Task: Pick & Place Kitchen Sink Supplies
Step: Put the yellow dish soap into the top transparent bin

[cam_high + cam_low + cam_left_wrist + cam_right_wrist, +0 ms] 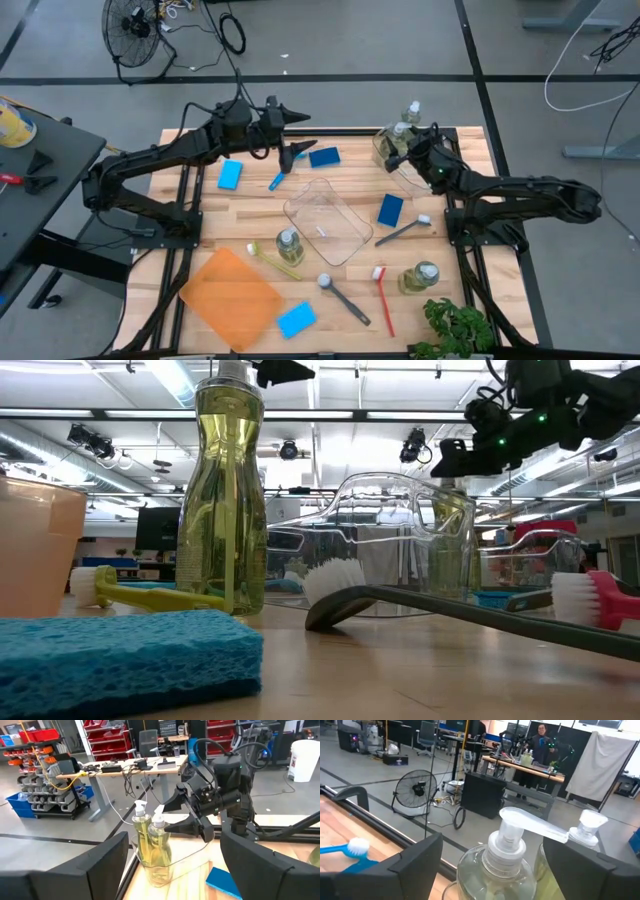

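— Wooden surface (250, 215) is carrying what, at your far right corner?

— Two soap bottles (398, 140) are standing in a clear tub (385, 152) there; my right gripper (408, 152) is hovering just above them, fingers spread wide, holding nothing.

— And your left gripper (298, 133)?

— It is hanging wide open and empty, near a blue sponge (324, 156).

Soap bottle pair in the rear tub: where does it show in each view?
High: pair in the rear tub, rear right.
Low: unsure; a bottle seen through the centre tub may be one of them.
Left wrist: lower centre, side by side.
Right wrist: bottom centre, pump tops up close.
Landmark: the right gripper, open, at the pair.
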You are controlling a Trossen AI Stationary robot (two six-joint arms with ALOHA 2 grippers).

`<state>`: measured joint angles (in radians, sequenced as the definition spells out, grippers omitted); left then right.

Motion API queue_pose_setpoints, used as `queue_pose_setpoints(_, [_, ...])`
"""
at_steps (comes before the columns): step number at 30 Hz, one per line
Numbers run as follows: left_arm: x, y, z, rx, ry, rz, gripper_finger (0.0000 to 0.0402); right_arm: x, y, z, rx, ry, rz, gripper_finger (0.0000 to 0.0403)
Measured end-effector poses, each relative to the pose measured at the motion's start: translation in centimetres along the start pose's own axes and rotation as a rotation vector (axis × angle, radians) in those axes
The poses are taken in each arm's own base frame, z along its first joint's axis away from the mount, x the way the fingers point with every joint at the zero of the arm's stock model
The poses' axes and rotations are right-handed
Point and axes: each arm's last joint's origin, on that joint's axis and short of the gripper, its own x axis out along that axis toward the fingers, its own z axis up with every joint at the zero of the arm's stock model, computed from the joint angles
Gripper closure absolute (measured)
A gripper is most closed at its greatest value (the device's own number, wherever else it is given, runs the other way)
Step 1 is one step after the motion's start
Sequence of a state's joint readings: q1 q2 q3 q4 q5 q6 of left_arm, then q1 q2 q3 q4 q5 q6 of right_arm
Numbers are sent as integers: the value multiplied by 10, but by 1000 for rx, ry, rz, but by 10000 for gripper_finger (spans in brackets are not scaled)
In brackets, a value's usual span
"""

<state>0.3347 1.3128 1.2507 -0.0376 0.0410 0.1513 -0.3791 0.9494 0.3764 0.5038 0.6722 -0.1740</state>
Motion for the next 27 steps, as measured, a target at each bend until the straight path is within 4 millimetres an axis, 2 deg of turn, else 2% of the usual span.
queue_pose_setpoints(4, [-3, 0, 0, 4, 11, -2, 81, -6, -1, 3, -24, -3, 17, 55])
queue_pose_setpoints(12, [-9, 1, 5, 29, -12, 9, 81, -12, -9, 4, -29, 25, -86, 56])
queue_pose_setpoints(27, [-10, 3, 6, 29, -14, 30, 81, -10, -11, 3, 71, 17, -30, 56])
